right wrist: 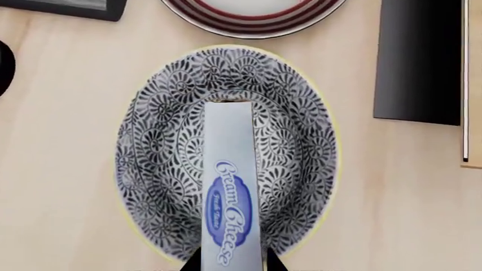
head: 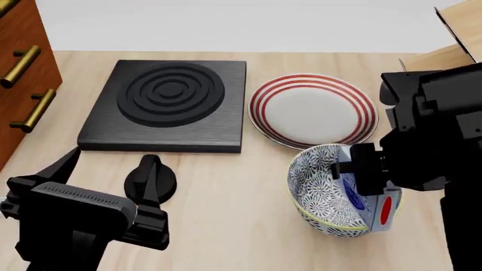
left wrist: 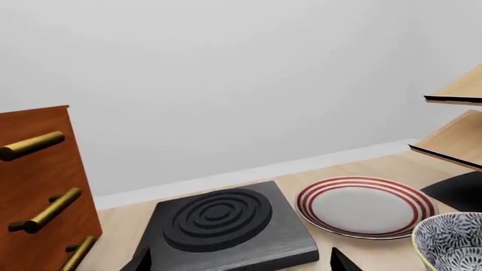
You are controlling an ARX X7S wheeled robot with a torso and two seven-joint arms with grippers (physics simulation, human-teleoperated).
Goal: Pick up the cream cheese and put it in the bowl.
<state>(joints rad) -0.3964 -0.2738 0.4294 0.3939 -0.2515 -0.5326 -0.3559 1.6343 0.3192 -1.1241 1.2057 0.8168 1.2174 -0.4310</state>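
The cream cheese (right wrist: 229, 192), a silver-grey box with a blue oval logo, hangs on edge over the inside of the bowl (right wrist: 158, 141), held from above. My right gripper (right wrist: 229, 263) is shut on it, one dark fingertip on each side of the box. In the head view the cream cheese (head: 371, 204) shows its red end panel at the bowl's right side, under the right gripper (head: 367, 176). The bowl (head: 316, 186) is white with a dense dark floral pattern and a yellowish rim. My left gripper (head: 105, 195) stands open near the table's front left, holding nothing.
A black stove plate (head: 169, 104) with raised rings lies at the back left, its black knob (head: 149, 179) in front of it. A red-striped plate (head: 312, 110) sits behind the bowl. A wooden drawer cabinet (head: 19, 73) stands at the left edge, wooden shelves (left wrist: 455, 121) at the right.
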